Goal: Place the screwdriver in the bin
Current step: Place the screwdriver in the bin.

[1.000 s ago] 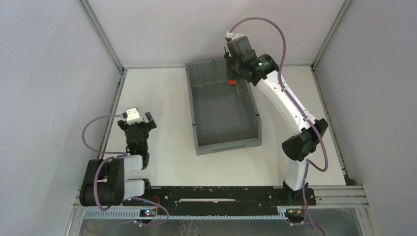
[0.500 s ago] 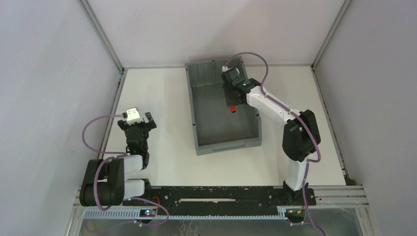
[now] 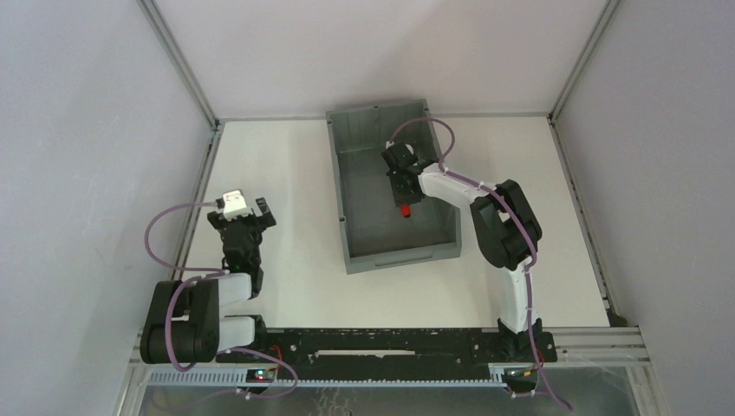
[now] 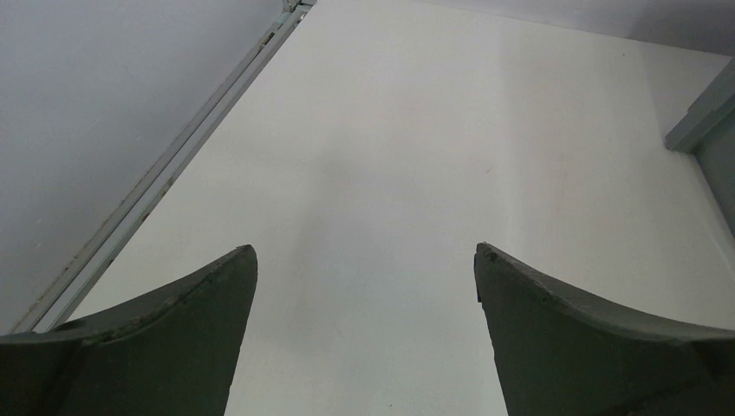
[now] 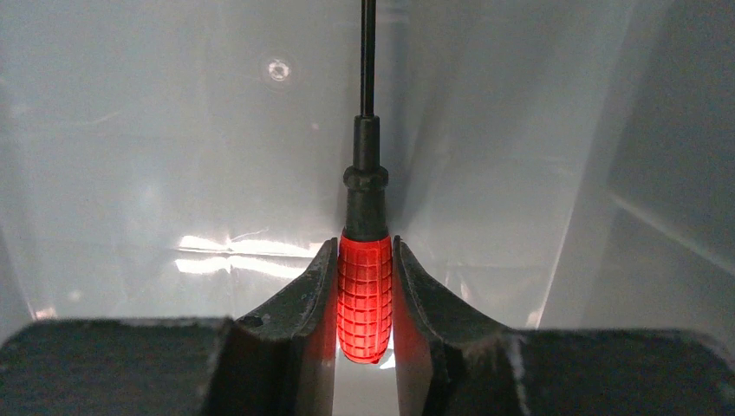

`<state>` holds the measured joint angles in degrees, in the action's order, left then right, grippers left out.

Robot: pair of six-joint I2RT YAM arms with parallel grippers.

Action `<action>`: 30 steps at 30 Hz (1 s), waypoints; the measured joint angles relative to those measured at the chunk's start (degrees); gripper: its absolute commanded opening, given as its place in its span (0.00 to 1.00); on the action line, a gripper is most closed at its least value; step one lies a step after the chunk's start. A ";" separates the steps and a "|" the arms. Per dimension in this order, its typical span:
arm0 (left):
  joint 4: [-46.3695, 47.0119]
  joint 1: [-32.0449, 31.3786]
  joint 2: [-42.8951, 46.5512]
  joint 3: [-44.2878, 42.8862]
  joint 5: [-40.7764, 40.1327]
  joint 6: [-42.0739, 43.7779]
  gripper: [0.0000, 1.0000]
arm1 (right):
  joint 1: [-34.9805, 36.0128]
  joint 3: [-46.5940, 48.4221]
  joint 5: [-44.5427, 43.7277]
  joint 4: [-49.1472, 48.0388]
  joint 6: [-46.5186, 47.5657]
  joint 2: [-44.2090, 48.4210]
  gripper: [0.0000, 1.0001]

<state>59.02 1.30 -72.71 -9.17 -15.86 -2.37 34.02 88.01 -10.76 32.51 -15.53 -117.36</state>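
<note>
Screwdriver (image 5: 364,299) is clamped in the right gripper (image 5: 364,253) inside the bin (image 3: 338,186); both fingers (image 5: 303,295) press flat against the sides of its red ribbed handle, closed to just the handle's width, with no gap showing at either side; the black collar and thin black shaft run straight out beyond the fingertips toward the bin's grey inner surface, and the tip leaves the top of the right wrist view, so I cannot tell whether it touches anything; from above, the right gripper (image 3: 402,192) sits within the bin's walls, roughly midway along its length and nearer its right wall than its left, with the handle (image 3: 404,211) as a red spot on the side facing the bin's low front lip; the right arm reaches in over the bin's right wall; the left gripper (image 3: 240,217) is well apart from the bin, off its left wall and level with its front half, above the white table (image 3: 286,165); its fingers (image 4: 173,329) are spread wide with nothing between them but table; a corner of the bin (image 4: 704,113) shows at the right edge of the left wrist view.
</note>
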 measured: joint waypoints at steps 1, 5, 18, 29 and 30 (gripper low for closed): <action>0.00 0.00 0.00 0.00 0.00 -0.02 1.00 | 0.00 -0.24 0.24 -0.44 -0.07 -0.48 0.32; 0.00 0.00 0.00 0.00 0.00 0.00 1.00 | 0.02 -1.09 0.59 -1.49 -0.48 -1.07 0.48; 0.00 0.00 0.00 0.00 0.00 0.00 1.00 | 0.26 -1.49 0.57 -2.89 -1.07 -1.03 1.00; 0.00 0.00 0.00 0.00 0.00 -0.02 1.00 | 1.38 -1.09 0.26 -1.81 -1.09 1.20 1.00; 0.00 0.00 0.00 0.00 0.00 0.00 1.00 | 1.44 -0.63 0.24 -1.20 -1.09 1.33 1.00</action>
<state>59.02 1.30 -72.71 -9.17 -15.86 -2.37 35.46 87.37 -10.52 31.31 -16.62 -116.03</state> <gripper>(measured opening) 0.996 0.993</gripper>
